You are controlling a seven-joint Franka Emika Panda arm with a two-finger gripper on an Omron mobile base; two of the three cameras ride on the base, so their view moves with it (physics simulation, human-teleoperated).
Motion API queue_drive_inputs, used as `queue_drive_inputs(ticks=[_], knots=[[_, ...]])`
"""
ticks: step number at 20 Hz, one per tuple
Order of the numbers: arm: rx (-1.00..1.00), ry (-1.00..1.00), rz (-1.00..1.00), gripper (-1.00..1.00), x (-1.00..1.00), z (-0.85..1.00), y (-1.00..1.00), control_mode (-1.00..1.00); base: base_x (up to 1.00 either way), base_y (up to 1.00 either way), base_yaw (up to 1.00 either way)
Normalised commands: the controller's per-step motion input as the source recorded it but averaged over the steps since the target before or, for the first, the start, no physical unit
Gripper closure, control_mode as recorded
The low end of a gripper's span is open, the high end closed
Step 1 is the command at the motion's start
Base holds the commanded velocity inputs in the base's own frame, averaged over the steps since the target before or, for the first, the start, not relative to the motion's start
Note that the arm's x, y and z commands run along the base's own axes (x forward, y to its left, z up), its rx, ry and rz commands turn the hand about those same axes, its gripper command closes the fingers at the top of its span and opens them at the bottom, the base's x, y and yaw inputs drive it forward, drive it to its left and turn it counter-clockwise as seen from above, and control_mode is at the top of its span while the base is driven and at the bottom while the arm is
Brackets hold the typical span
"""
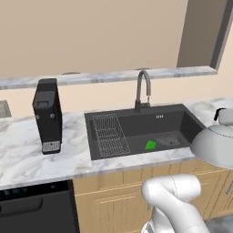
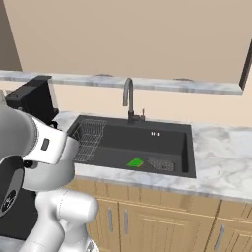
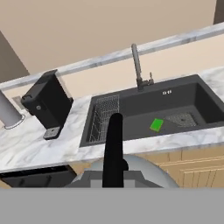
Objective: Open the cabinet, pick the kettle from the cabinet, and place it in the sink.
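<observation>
Squat dome-shaped silvery-grey metal kettle [image 1: 214, 145] seen at the right edge of the left base view, raised above the marble-patterned white and grey worktop [image 1: 27, 150], just right of the basin's right end. In the hand view the same kettle [image 3: 140, 171] lies directly below the camera, its black top handle [image 3: 114, 148] rising up the middle of the picture. Jaws clenched; fingertips hidden behind the handle, so contact itself not visible, but kettle hanging clear of any support under the hand and therefore judged grasped by the handle.

Dark grey rectangular sink [image 1: 136, 129] set into the worktop, centred in both base views. Wire rack [image 1: 108, 134] standing in its left part. Small green flat object [image 1: 150, 145] lying on the basin floor near the front wall, just left of a ribbed drain grille [image 1: 169, 141]. Curved grey gooseneck faucet [image 1: 143, 88] mounted at the middle of the back rim, spout bent forward over the basin.

Tall black boxy appliance [image 1: 48, 116] standing upright on the worktop left of the sink, apart from its rim. Marble ledge [image 1: 109, 76] running along the beige wall behind. Light-brown wooden base cupboard doors [image 2: 147, 221] with vertical grey handles under the sink. Dark oven-like front [image 1: 36, 209] below the worktop at the left.

White arm link [image 2: 34, 142] crossing the left of the right base view.
</observation>
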Motion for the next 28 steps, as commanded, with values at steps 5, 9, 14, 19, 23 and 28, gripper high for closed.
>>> queue_drive_inputs(ticks=[5,9,14,19,23,28], knots=[[0.0,0.0,0.0,1.0,0.0,0.0,0.0,1.0,0.39,-0.23,0.0],[0.0,0.0,0.0,1.0,0.0,0.0,0.0,1.0,0.5,-0.16,0.0],[0.0,0.0,0.0,1.0,0.0,0.0,0.0,1.0,0.46,-0.19,0.0],[0.0,0.0,0.0,1.0,0.0,0.0,0.0,1.0,0.38,-0.34,-0.01],[0.0,0.0,0.0,1.0,0.0,0.0,0.0,1.0,0.2,-0.42,-0.03],[0.0,0.0,0.0,1.0,0.0,0.0,0.0,1.0,0.21,-0.42,-0.03]])
